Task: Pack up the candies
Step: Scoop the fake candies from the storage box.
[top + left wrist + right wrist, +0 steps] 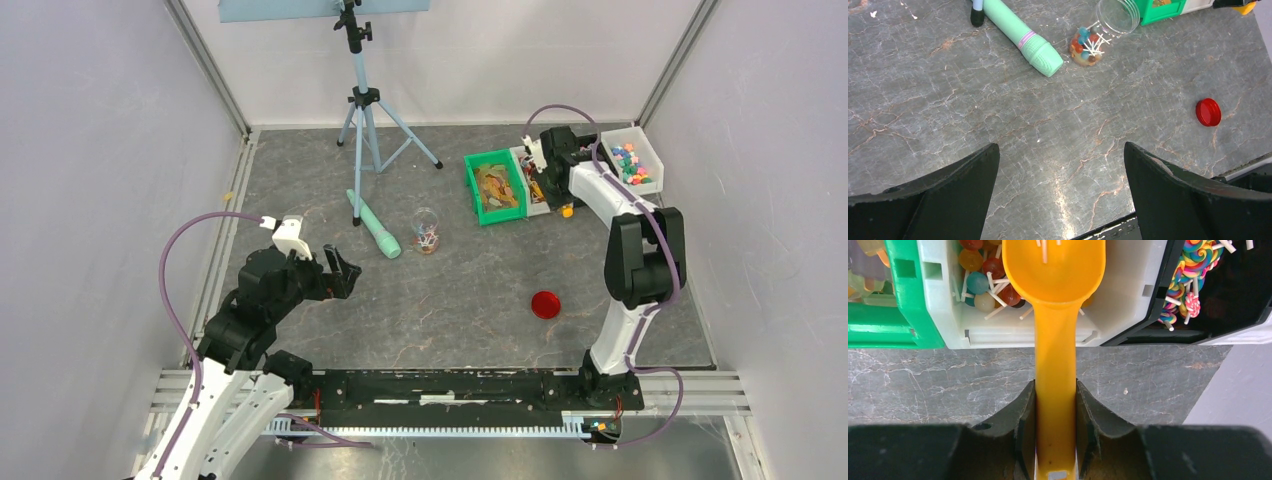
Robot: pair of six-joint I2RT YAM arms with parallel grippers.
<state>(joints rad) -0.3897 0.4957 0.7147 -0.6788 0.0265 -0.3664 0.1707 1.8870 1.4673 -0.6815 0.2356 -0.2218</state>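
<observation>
The candies, round lollipops on white sticks in red, blue, golden and cream, lie heaped in the white bin between the green and black bins. A smaller lot sits at the bottom of the clear jar, which seems to stand upright with its mouth open, though the wrist view skews it. Over the white bin hangs the bowl of the orange scoop, with a couple of white sticks showing in it. The right gripper is clamped on the scoop's handle, a finger on each side. Left of that bin is the green bin with yellowish pieces, right of it a black bin of rainbow swirl lollipops. Beyond that, seen from above, a pale tray of mixed coloured pieces sits close to the side wall. The red lid lies alone, well apart from the jar. The left gripper hangs spread wide, holding nothing, over bare table near its front edge, with the mint-green cylinder near the jar
</observation>
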